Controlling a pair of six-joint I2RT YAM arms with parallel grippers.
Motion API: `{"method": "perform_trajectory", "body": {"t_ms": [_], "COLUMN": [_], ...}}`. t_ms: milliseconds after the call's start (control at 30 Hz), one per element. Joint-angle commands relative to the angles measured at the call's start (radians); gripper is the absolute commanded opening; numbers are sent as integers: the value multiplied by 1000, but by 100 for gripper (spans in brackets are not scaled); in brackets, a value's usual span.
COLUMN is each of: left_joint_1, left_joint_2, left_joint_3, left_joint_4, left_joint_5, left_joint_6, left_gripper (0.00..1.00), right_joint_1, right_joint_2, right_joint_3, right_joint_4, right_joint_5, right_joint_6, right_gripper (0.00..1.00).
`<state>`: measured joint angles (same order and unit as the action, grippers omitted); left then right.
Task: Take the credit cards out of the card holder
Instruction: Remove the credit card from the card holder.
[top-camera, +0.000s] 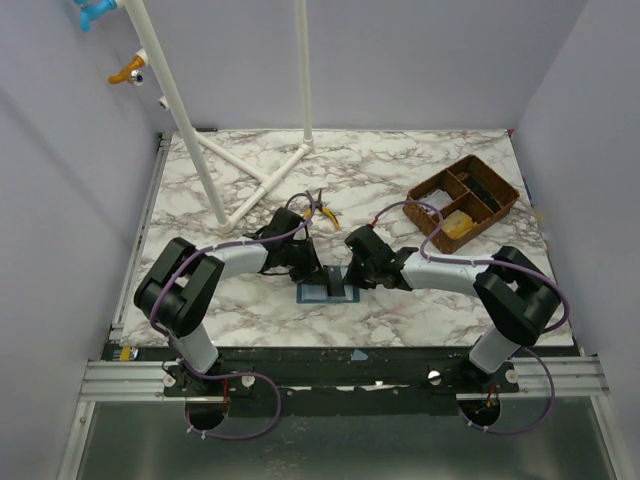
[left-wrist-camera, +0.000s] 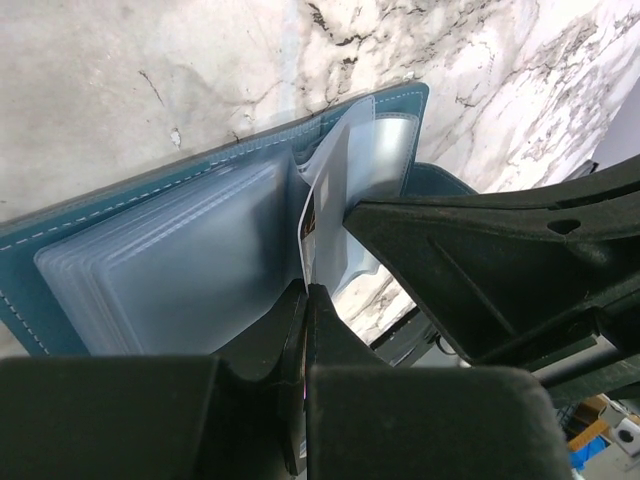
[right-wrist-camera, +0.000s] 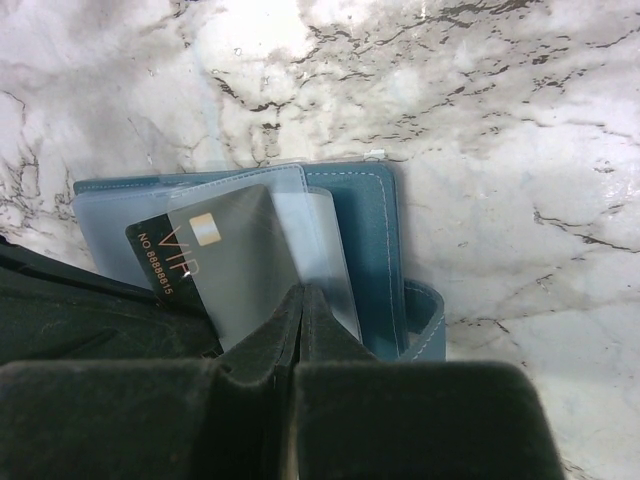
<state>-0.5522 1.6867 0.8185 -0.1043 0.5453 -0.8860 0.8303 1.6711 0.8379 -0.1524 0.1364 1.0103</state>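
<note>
Count: one card holder (top-camera: 318, 294), one card (right-wrist-camera: 215, 265) showing, one brown tray (top-camera: 437, 177), two arms.

Card holder: lies open and flat on the marble table (top-camera: 400, 160), near the front edge, midway between the two arms and well apart from the tray. Rectangular teal-blue cover, leather-like, pale stitching along the rim, closing tab at one side. Inside, a stack of frosted clear plastic sleeves (left-wrist-camera: 170, 250); exact number not readable. One lifted sleeve (right-wrist-camera: 320, 260) stands up from the stack.

Contents: the card sits partly inside the lifted sleeve. Black, rounded corners, gold chip, gold lettering "VIP" and a number line. Its lower left corner is hidden behind the other arm's fingers.

Left tool (left-wrist-camera: 305, 295): fingers together, clamped on the bottom edge of the lifted sleeve, seen edge-on. Cannot tell if the card itself is in the pinch.

Right tool (right-wrist-camera: 300, 298): fingers pressed together with no gap, the lifted sleeve's lower edge running into the seam between them.

Tray: back right of the table, angled, split into several compartments. A yellow item (top-camera: 458, 225) lies in the near compartment; too small to identify.

White pipe frame (top-camera: 260, 180) stands at the back left.
</note>
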Motion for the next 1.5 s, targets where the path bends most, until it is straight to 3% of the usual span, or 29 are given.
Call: {"method": "perform_trajectory", "body": {"t_ms": [0,467,1467], "left_joint_1": [13,38,80], "left_joint_2": [-21,-34,-210], "left_joint_3": [-13,-10,37], "left_joint_4": [-48,-109,-290], "left_joint_5": [35,18,-48], "left_joint_6": [59,120,236], "left_gripper": [0,0,0], "right_joint_1": [9,9,9], "right_joint_2": [106,79,19], "right_joint_3": [-63,-44,0], "right_joint_4": [-144,-218,-231], "right_joint_5": [46,132,125], "right_joint_6": [-13,-24,-46], "right_gripper": [1,1,1]}}
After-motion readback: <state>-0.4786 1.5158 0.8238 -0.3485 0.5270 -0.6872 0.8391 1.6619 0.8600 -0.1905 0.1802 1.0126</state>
